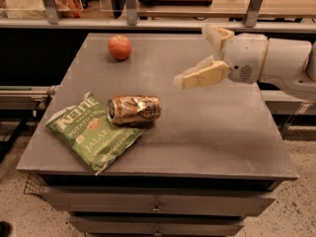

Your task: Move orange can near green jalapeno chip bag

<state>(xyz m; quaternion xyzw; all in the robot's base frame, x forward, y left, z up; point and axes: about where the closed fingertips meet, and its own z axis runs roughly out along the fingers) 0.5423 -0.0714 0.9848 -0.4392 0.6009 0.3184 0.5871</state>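
The orange can (134,110) lies on its side on the grey table (212,132), its silver top facing left. It rests against the right edge of the green jalapeno chip bag (91,132), which lies flat at the table's front left. My gripper (197,56) is open and empty, raised above the table to the right of and behind the can, well apart from it. One finger (205,76) points left and down, the other (213,34) points up.
A round orange-red apple (120,47) sits at the back left of the table. A shelf with metal posts (131,4) runs behind the table. Drawers (158,206) are below the table's front edge.
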